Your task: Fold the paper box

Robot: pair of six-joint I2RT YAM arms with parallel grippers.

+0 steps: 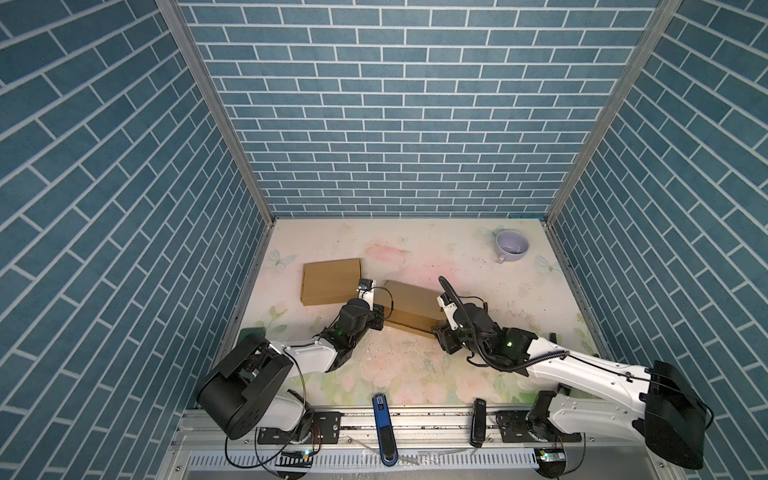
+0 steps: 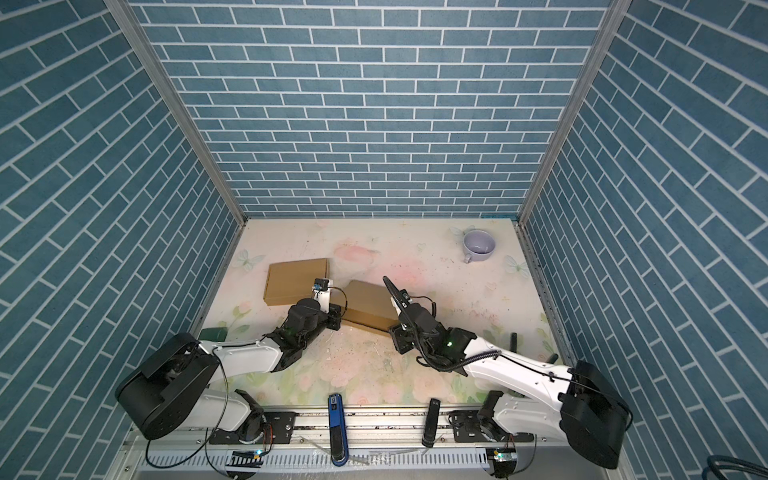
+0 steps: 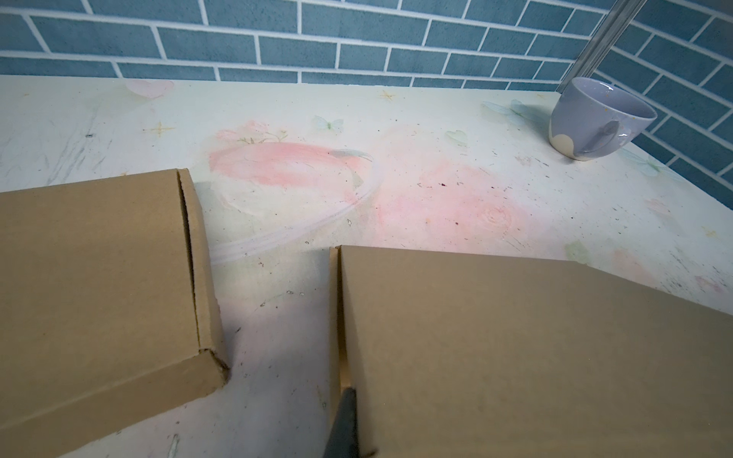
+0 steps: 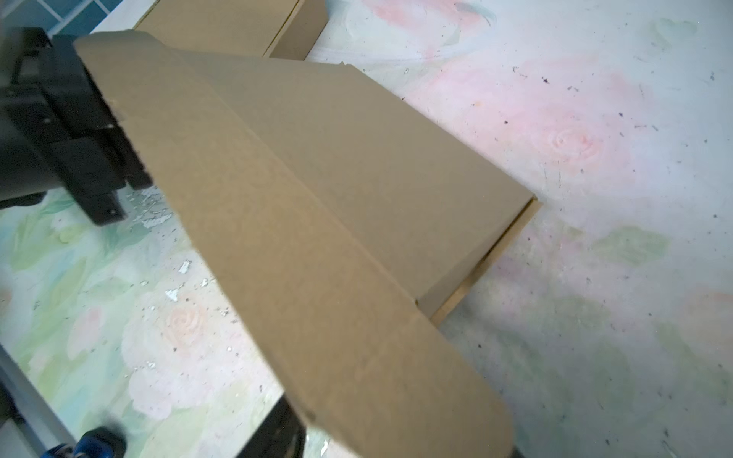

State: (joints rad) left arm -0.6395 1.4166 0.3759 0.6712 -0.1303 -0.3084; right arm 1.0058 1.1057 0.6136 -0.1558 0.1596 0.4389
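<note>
- Flap (image 4: 317, 277) of the paper box (image 1: 409, 305) fills the right wrist view, closest to the lens. It is the long front strip, raised off the table and not tucked.
- Right gripper (image 1: 441, 338) sits at the flap's near corner. One dark right finger (image 4: 277, 432) shows under the cardboard, and the jaws stand part open, not pinching.
- Left gripper (image 1: 379, 318) is closed at the box's left end. Its left finger (image 3: 345, 420) lies in the seam between end wall and lid. Whether it nips cardboard cannot be made out.
- Paper box lies mid-table between the two grippers, with the lid down over the body.
- Progress, judged: walls and lid are formed. Tucking the front flap in remains.
- Second box (image 1: 330, 286), closed, is near the left end but apart from it. This is the tight side.
- Open table (image 1: 436, 253) lies behind and to the right. Mug (image 1: 512, 246) is well apart, in the far corner.
</note>
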